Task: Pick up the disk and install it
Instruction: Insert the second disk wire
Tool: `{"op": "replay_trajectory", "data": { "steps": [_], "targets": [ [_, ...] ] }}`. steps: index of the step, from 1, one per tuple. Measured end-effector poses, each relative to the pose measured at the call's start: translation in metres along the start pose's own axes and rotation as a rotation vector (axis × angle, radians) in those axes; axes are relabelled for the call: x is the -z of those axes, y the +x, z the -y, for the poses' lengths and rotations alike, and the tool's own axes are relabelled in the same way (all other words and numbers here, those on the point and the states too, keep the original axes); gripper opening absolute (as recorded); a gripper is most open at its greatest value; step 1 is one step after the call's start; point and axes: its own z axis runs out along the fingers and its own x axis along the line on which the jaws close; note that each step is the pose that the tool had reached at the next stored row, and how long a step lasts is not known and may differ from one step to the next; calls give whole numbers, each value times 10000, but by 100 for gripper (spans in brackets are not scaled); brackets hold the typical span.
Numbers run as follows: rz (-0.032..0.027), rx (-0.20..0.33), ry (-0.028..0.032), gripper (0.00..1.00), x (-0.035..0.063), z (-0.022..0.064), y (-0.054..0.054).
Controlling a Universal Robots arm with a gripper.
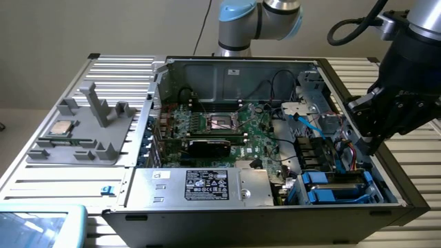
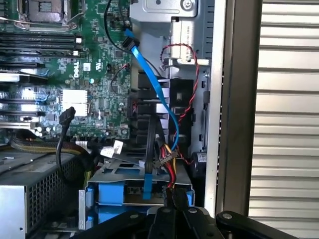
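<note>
The claw hung over the case at the exterior view's right, its fingers pressed together with nothing between them. The disk was not in its grasp. It looked to be sitting in the bay at the near corner of the case, its blue carrier facing up. A second blue carrier lay close against it, and I could not swear which of the two was which.

To my eye the picking up was over and the work stood at the installing end, with the disk in its slot and the closed claw just above it. Whether it was fully home I could not tell. Any further seating would call for a straight, gentle push along the bay. It would also need to keep off the blue cable and the red and black wires that trail down right there.

The exterior view gave the whole layout: the board, the power supply and a grey tray off to its left with a chip on it. It also showed how high the claw stood. The wrist view looked down past the fingertips and showed the disk with the cables crowding in over the bay. From outside those cables were plainly in view just behind the bay.
</note>
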Motion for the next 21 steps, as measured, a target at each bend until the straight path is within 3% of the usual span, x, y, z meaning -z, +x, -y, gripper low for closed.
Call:
{"op": "replay_trajectory", "data": {
  "steps": [3,7,8,12,13,16,21],
  "targets": [
    [2,59,-16,11,-2,29,4],
    [-5,57,-109,11,-11,156,16],
    [-3,57,-184,11,-12,168,23],
    [24,47,-892,11,-12,187,63],
    [24,46,-936,11,-13,190,64],
    [23,45,-946,11,-13,203,65],
    [31,37,-1166,11,-22,317,69]
  ]
}}
